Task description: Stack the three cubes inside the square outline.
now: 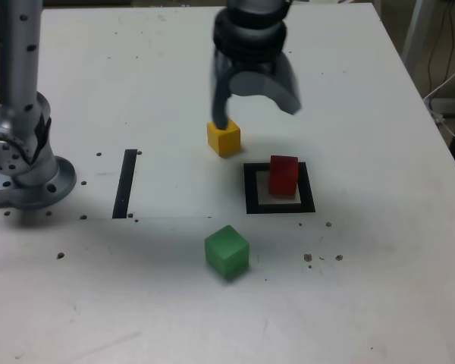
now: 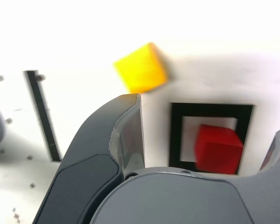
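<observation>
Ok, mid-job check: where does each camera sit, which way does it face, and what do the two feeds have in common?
Exterior view: off the arm, high at the table's near side, looking down across it; shows the arm base at the exterior view's left and the gripper, jaws open.
Wrist view: on the wrist, looking down past the gripper at the tabletop; only its dark jaws show.
Shared: yellow cube, red cube inside the square outline, straight black tape strip. The green cube appears only in the exterior view.

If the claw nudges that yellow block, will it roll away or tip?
Probably neither: the yellow cube has flat faces and sits squat on the table, so it should slide. It looks rigid. The open gripper spans wider than it, so grasping seems easy.
</observation>
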